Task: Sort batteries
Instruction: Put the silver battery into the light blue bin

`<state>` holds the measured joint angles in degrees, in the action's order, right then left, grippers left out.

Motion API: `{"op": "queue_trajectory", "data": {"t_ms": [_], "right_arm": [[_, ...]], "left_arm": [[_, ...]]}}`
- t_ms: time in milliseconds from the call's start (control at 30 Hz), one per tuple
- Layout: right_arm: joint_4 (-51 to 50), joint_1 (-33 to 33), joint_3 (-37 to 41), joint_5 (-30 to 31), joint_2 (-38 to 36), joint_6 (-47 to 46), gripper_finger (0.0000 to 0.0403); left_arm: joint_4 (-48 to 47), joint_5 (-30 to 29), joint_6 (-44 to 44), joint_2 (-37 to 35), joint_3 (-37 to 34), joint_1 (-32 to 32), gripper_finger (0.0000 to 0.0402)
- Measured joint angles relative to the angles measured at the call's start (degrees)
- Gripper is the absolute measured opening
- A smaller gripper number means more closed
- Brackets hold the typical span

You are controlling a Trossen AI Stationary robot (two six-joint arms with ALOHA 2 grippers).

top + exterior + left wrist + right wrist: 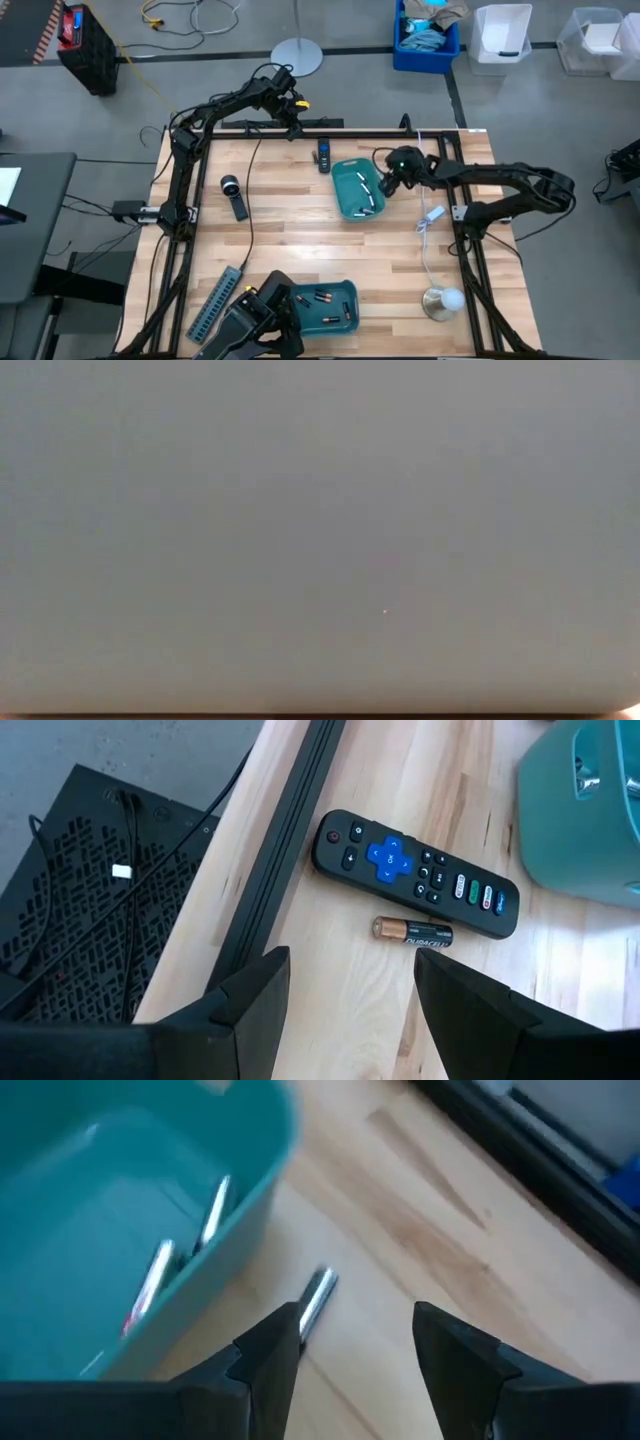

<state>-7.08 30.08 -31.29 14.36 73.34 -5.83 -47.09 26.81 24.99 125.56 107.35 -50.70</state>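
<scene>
A black-and-copper battery [413, 931] lies on the wood beside a black remote [415, 872], near the table's far edge. My left gripper [350, 970] hovers open above and short of it, also seen in the high view [297, 128]. A silvery battery [316, 1300] lies on the table just outside the far teal tray [130, 1210]. Several more silvery batteries [213, 1210] rest inside that tray. My right gripper [355, 1325] is open over the loose one, at the tray's right rim [388, 183]. A near teal tray [322, 305] holds several dark batteries.
A grey power strip [215, 305] lies at the near left. A black stick with a round head [233, 192] sits left of centre. A white lamp with its cable [445, 300] stands near the right. The low view shows only flat grey. Black frame rails border the table.
</scene>
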Motion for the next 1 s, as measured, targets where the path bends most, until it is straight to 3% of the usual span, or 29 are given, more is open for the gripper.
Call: {"op": "queue_trajectory", "data": {"t_ms": [133,267,400,533,1000], "right_arm": [[0.29,-2.45,0.67,0.90,0.02,7.02,0.0212],[0.67,-2.52,2.29,1.02,-0.02,7.98,0.0212],[5.00,-1.43,6.51,1.05,0.02,5.81,0.0212],[11.01,-4.31,8.83,0.54,0.02,2.88,0.0212],[13.92,-11.80,8.90,0.75,0.02,0.28,0.0212]], "left_arm": [[-0.01,0.02,-0.31,0.00,0.00,0.00,0.0209],[-0.09,0.00,-0.83,0.00,0.00,0.00,0.0209],[-0.24,0.00,-0.83,0.00,0.00,0.00,0.0209],[-0.22,0.00,-0.72,0.00,0.00,0.00,0.0209],[0.02,-0.02,-1.08,0.00,0.01,0.00,0.0209]]}}
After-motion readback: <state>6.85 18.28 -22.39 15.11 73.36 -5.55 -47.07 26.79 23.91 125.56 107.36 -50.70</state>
